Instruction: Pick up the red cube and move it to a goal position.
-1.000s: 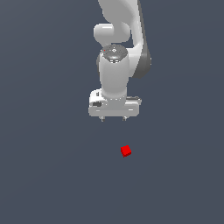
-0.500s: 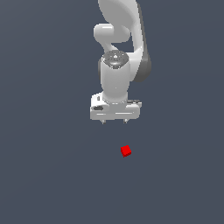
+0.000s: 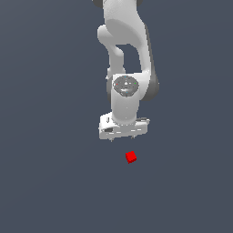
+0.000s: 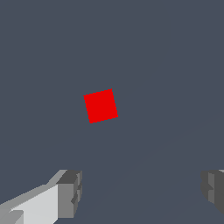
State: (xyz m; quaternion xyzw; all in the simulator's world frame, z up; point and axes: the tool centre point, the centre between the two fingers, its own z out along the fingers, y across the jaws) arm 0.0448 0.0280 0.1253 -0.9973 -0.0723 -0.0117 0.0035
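The red cube (image 3: 131, 157) lies on the dark grey floor, a little below the white gripper (image 3: 123, 138) in the exterior view and slightly toward that view's right. The gripper hangs from the white arm, apart from the cube. In the wrist view the cube (image 4: 101, 105) lies flat on the floor ahead of the gripper (image 4: 142, 192). The two grey fingertips (image 4: 70, 192) stand wide apart with nothing between them. The gripper is open and empty.
The white arm (image 3: 125, 50) rises from the gripper to the top of the exterior view. The plain dark grey floor (image 3: 54, 182) fills the rest of both views.
The gripper has moved toward the cube in the exterior view, closing much of the gap. The cube has not moved.
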